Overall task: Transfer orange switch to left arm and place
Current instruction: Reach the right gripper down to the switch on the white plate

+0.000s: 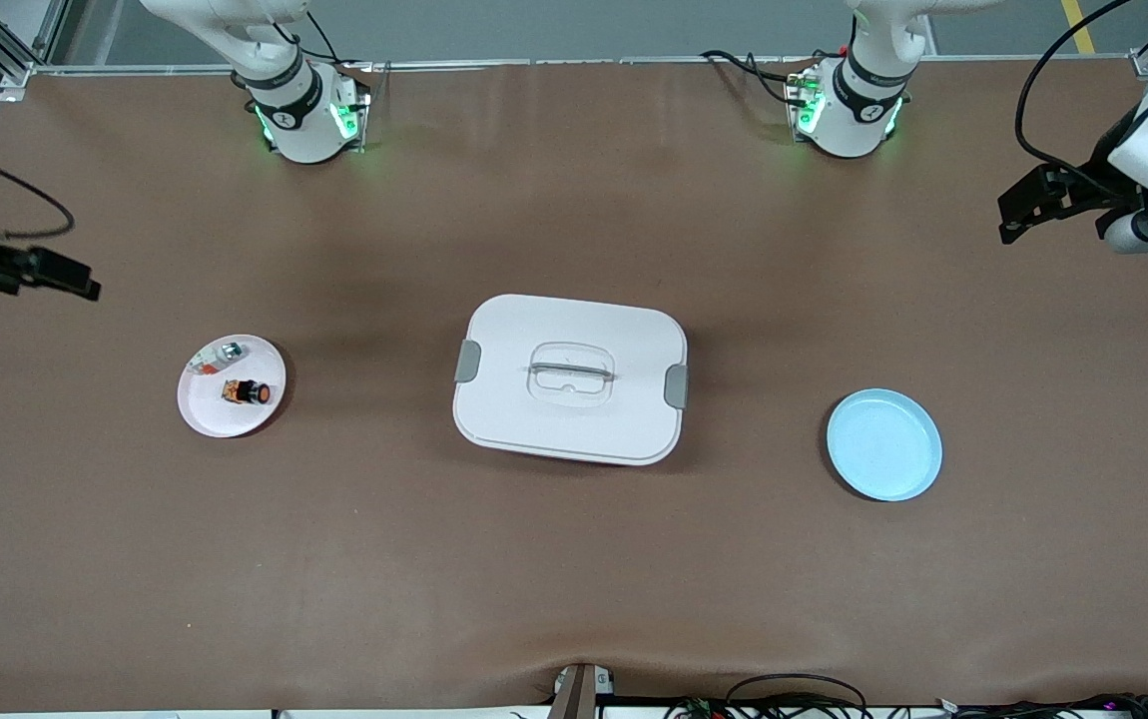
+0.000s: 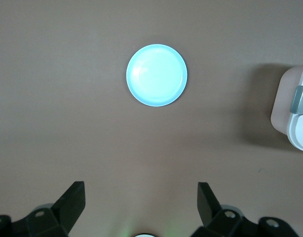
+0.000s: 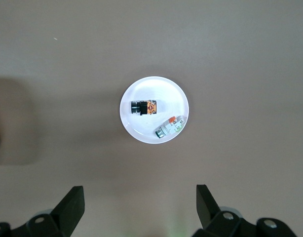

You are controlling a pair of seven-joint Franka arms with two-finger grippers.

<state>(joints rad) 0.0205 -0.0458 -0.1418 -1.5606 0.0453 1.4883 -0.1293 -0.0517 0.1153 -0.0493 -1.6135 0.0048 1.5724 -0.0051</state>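
Observation:
The orange switch point(image 1: 247, 391) lies on its side on a small white plate point(image 1: 197, 412) toward the right arm's end of the table; it also shows in the right wrist view point(image 3: 144, 107). The white box point(image 1: 570, 377), lid on and grey clasps at its ends, sits in the middle of the table, and its corner shows in the left wrist view point(image 2: 297, 116). My right gripper point(image 1: 85, 285) is open and empty, high over the table by the white plate point(image 3: 136, 129). My left gripper point(image 1: 1008, 220) is open and empty, high over the left arm's end.
A small silver-teal part point(image 1: 230, 351) lies on the same white plate beside the switch. An empty light-blue plate point(image 1: 883, 444) sits toward the left arm's end and shows in the left wrist view point(image 2: 156, 75). Brown table surface surrounds the box.

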